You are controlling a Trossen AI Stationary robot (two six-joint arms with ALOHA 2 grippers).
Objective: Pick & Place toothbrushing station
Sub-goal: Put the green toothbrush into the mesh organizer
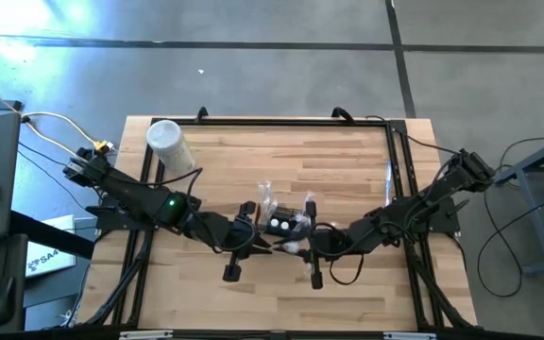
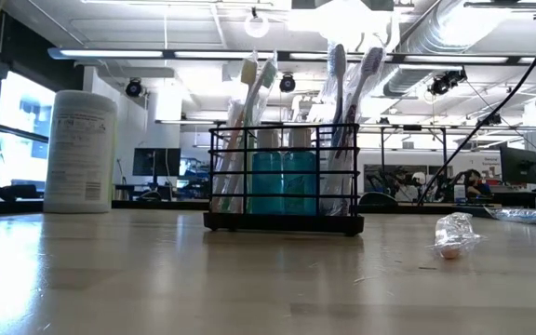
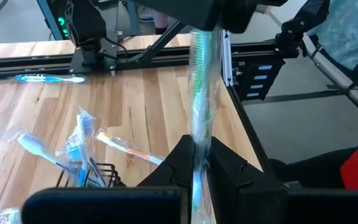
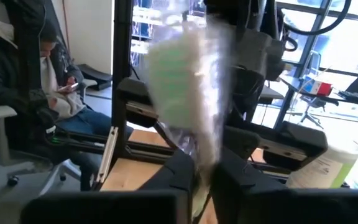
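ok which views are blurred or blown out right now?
Right wrist view: the wrapped toothbrush in the right gripper is smeared with blur. Left wrist view: the wrapped toothbrush in the left gripper is soft. Low view: ceiling lights glare above the wire holder. High view: glare patch on the floor, top left.

Black wire toothbrushing station [image 2: 283, 177] is showing teal bottles [image 2: 284, 182]; white canister [image 2: 80, 152] is standing on pale striped-wood table [image 2: 156, 279].

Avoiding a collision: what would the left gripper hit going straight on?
Likely the right arm, just past the wrapped toothbrush the left gripper holds; the toothbrushing station lies off that line; depth unclear.
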